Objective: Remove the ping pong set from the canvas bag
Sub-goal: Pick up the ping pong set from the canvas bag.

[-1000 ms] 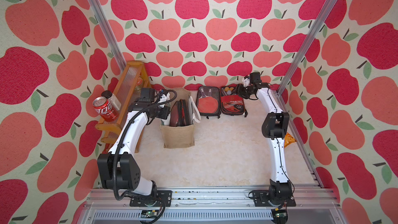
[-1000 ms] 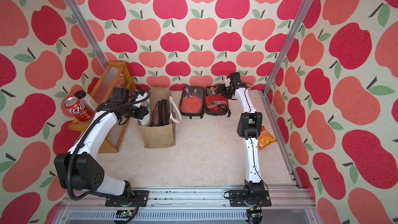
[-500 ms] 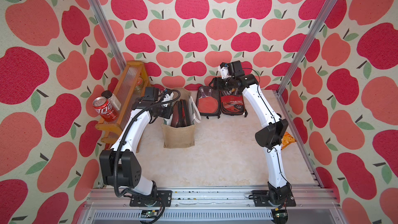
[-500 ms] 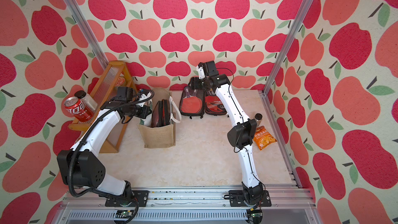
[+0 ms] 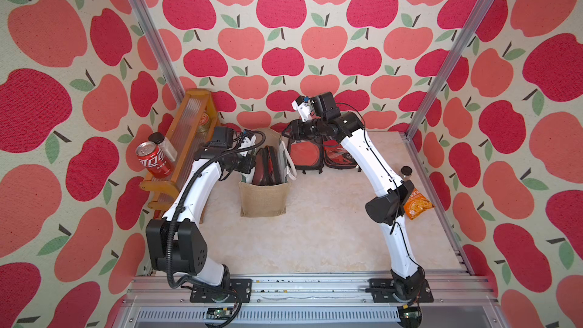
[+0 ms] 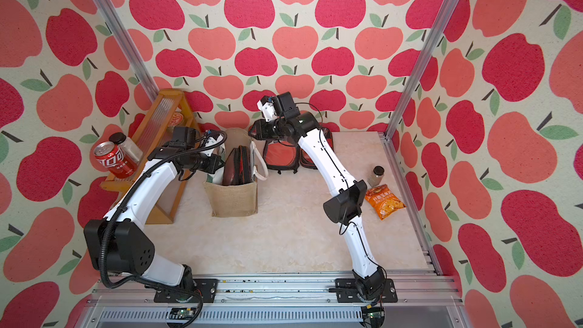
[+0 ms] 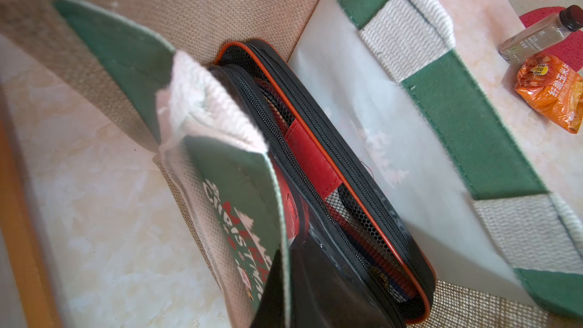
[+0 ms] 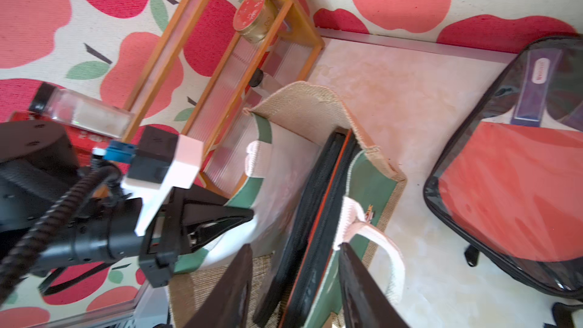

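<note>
The right gripper swung over the canvas bag, open jaws still short of the ping pong set; the left gripper, jaws shut, pinned the rim.

Bright, even, soft light throughout; only faint shadows on the floor in both top views; the bag rim nearest the lens smears out of focus; sheen streaks the clear case beside the right gripper, whose fingers blur.
</note>
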